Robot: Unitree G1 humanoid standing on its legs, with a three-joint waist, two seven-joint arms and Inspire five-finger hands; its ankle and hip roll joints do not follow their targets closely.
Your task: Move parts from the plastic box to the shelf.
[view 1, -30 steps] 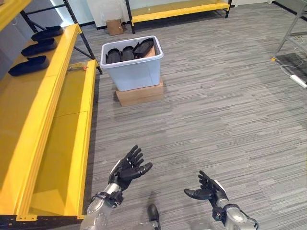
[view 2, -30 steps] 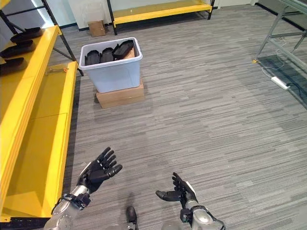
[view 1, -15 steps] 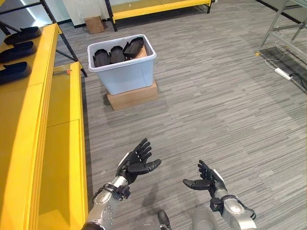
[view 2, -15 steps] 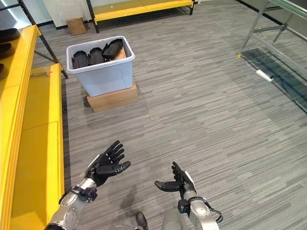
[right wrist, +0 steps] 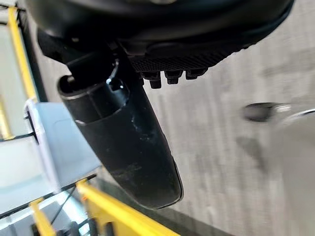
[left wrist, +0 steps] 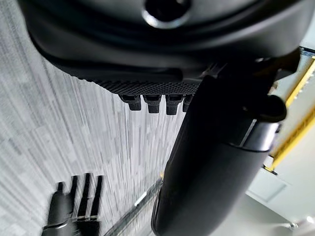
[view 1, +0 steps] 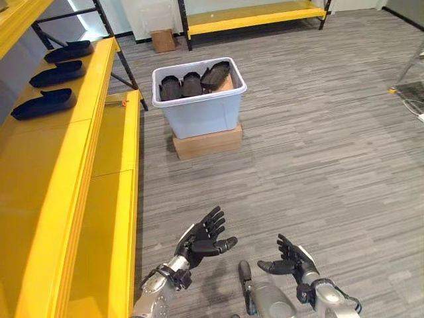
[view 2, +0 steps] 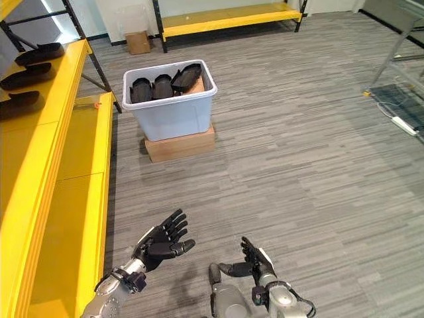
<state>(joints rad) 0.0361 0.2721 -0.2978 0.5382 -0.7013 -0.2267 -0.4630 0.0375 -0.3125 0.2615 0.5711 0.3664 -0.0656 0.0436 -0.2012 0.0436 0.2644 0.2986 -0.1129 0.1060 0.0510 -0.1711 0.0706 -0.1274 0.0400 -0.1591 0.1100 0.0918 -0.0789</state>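
A pale blue plastic box (view 1: 202, 112) stands on a brown block on the floor ahead, with several black parts (view 1: 192, 84) inside. Three more black parts (view 1: 44, 104) lie on the upper level of the yellow shelf (view 1: 66, 192) at the left. Low in the eye views, well short of the box, my left hand (view 1: 202, 240) is open and empty with fingers spread. My right hand (view 1: 291, 260) is beside it, also open and holding nothing. Each wrist view shows its own hand's straight thumb (left wrist: 216, 162) (right wrist: 128, 147).
A small cardboard box (view 1: 162, 40) sits by the back wall beside a second yellow shelf (view 1: 252, 13). A white power strip (view 2: 403, 124) lies on the floor at the right. Grey striped floor runs between my hands and the plastic box.
The camera has swung, so the whole scene shifts. Both hands stay open and empty, and the left hand sits a little closer to the right one.
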